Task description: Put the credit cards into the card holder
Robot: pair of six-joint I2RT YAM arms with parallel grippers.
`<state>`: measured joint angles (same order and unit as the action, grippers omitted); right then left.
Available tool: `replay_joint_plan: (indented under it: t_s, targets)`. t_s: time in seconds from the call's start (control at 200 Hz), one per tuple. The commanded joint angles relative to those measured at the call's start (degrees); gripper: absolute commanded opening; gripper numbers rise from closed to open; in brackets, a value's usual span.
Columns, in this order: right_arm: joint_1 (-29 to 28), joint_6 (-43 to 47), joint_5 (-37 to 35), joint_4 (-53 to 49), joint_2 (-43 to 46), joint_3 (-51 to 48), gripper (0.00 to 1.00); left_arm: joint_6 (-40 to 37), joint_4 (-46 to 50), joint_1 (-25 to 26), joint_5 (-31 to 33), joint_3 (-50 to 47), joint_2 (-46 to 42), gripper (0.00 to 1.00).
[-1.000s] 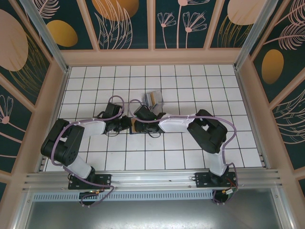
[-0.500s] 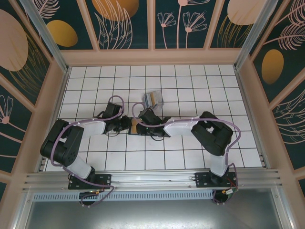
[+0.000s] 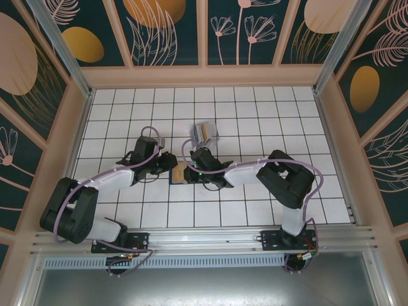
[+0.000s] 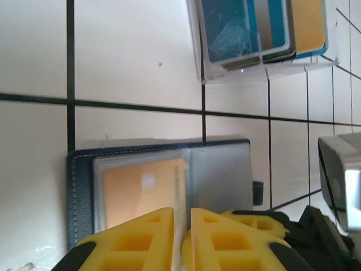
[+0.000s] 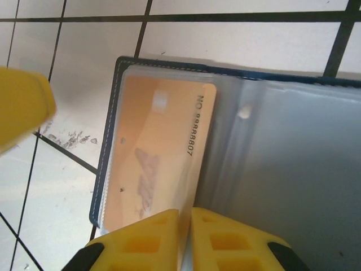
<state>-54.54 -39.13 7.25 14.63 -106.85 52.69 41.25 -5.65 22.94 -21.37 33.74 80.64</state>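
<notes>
Top view: both arms meet mid-table over the open dark blue wallet [image 3: 178, 174], which lies flat on the white tiled table [image 3: 268, 108]. Left gripper [image 3: 167, 168] comes in from the left, right gripper [image 3: 190, 171] from the right. The clear box of cards stands just above and right of them, apart from the wallet.

Left wrist: the box of cards is at upper right, clear plastic. It has cards standing in it: a blue card [image 4: 228, 28], a grey card [image 4: 264, 22] and a tan card [image 4: 307, 22]. No print is readable on any of them. Below it is the wallet [image 4: 79, 192], with a tan-gold card [image 4: 141, 192] lying under its clear sleeve [image 4: 220, 175]. The left gripper [image 4: 181, 220] is at the bottom edge, yellow fingers [image 4: 135, 243] almost together. A pale strip of the sleeve runs into the narrow gap.

Right wrist: the same tan-gold card [image 5: 158, 147] sits on the left half of the wallet [image 5: 225, 70], inside the clear sleeve [image 5: 293, 169]. Printed along its right edge is "NO" plus a digit string ending roughly "807". The middle digits are too soft to trust. The right gripper [image 5: 184, 217] is at bottom centre, fingers [image 5: 225, 243] nearly closed. The card edge and the sleeve fold both run into the slit, and I can't tell whether the card itself or just the sleeve is pinched.
</notes>
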Motion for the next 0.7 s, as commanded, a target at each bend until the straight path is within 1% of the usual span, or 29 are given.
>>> replay_joint_plan:
  t_s: [0.0, 0.085, 0.165, 0.325, 0.48, 0.631, 0.696]
  targets:
    - [0.84, -1.11, 3.13, 3.2, 0.65, -0.79, 0.12, 1.55, -2.54, 0.35, -3.27, -2.41, 1.14, 0.15]
    - [0.93, -1.26, 3.2, 3.04, 0.9, -0.96, 0.12, 4.4, -5.5, 0.83, -7.53, -4.97, 1.67, 0.13]
    - [1.02, -1.22, 3.56, 3.82, 0.87, -1.46, 0.12, 5.63, -5.76, 2.37, -9.25, -7.28, 0.42, 0.13]
    - [1.37, -1.37, 4.68, 4.06, -0.06, -0.69, 0.11, 3.46, -1.19, 3.07, -8.11, -7.38, -0.95, 0.14]
    - [1.44, -1.71, 5.81, 4.82, -0.59, -0.35, 0.1, 3.03, -2.78, 3.08, -8.08, -6.62, 2.07, 0.14]
    - [1.5, -3.33, 7.02, 8.19, -0.14, -2.36, 0.08, 2.69, -3.56, 3.06, -7.03, -5.71, 4.17, 0.14]
    - [1.59, -3.8, 7.09, 8.34, 0.04, -2.49, 0.08, 3.07, -4.28, 3.16, -7.79, -5.61, 5.22, 0.14]
